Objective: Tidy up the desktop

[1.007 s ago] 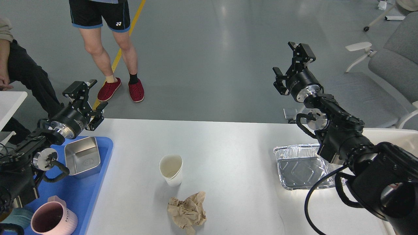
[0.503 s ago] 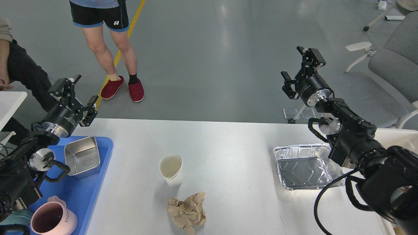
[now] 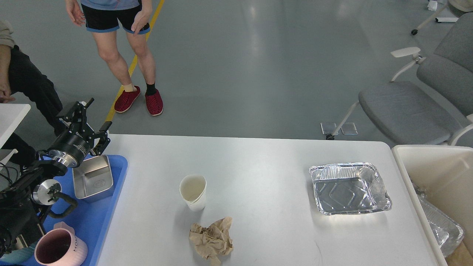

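Observation:
The white desktop (image 3: 258,159) fills the lower part of the head view. On it stand a white paper cup (image 3: 193,192), upright near the middle, a crumpled brown paper wad (image 3: 211,240) just in front of the cup, and an empty foil tray (image 3: 349,188) at the right. My left gripper (image 3: 88,122) is open and empty, held above the far left corner of the desktop, over the back of the blue tray (image 3: 111,192). My right arm and gripper are out of view.
The blue tray at the left holds a steel square tin (image 3: 92,177) and a pink mug (image 3: 59,249). A beige bin (image 3: 436,192) with foil trays inside stands at the right edge. A person (image 3: 122,55) stands beyond the desk; a grey chair (image 3: 414,107) is at the back right.
My right arm has pulled back out of view to the right. My left gripper is still about where it was, staying open. The person has shifted a little.

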`<move>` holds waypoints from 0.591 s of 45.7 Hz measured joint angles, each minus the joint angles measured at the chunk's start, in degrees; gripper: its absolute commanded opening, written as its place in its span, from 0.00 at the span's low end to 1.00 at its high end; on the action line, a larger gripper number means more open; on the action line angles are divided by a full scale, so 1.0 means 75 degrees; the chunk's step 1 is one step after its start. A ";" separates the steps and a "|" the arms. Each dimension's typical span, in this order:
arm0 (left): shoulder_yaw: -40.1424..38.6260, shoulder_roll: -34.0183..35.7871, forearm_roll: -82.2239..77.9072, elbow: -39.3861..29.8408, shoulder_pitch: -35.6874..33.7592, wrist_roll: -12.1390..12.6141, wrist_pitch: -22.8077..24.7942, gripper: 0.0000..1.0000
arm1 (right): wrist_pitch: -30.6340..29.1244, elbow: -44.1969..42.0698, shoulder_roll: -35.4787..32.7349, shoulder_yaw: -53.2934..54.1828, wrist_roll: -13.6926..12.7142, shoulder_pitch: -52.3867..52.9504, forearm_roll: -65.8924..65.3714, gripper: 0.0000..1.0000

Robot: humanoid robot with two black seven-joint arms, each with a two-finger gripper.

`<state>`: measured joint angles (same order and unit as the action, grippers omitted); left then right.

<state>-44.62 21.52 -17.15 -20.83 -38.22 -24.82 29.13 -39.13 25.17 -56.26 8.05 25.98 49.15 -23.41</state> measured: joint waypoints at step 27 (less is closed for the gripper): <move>0.0017 -0.0180 -0.0046 -0.0001 0.0078 -0.0007 -0.0033 0.88 | 0.0340 0.3646 -0.4665 -0.0035 0.0112 -0.0552 -0.0960 1.00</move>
<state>-44.49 20.16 -17.49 -20.83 -37.64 -24.87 28.89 -36.59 52.51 -91.24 7.79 26.82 45.01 -30.61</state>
